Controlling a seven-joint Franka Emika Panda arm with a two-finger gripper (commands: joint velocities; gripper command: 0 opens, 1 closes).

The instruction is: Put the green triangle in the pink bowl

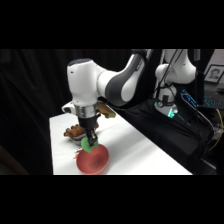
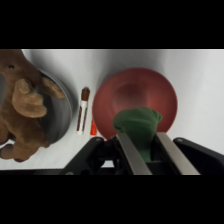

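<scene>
The pink bowl (image 1: 93, 159) sits near the table's front left corner, and in the wrist view the pink bowl (image 2: 135, 97) lies right below the fingers. My gripper (image 1: 89, 141) hangs well above the bowl's rim, shut on the green triangle (image 1: 87, 145). From the wrist camera the green triangle (image 2: 137, 124) shows as a dark green lump clamped between the two metal fingers (image 2: 129, 152), held over the bowl's near edge. My gripper (image 2: 145, 142) hides the block's upper part.
A grey metal bowl (image 2: 62, 117) with a brown plush toy (image 2: 22, 105) lies left of the pink bowl. A small brush-like stick (image 2: 84, 107) and an orange piece (image 2: 93, 128) lie between the bowls. The brown toy (image 1: 75, 132) sits behind the gripper.
</scene>
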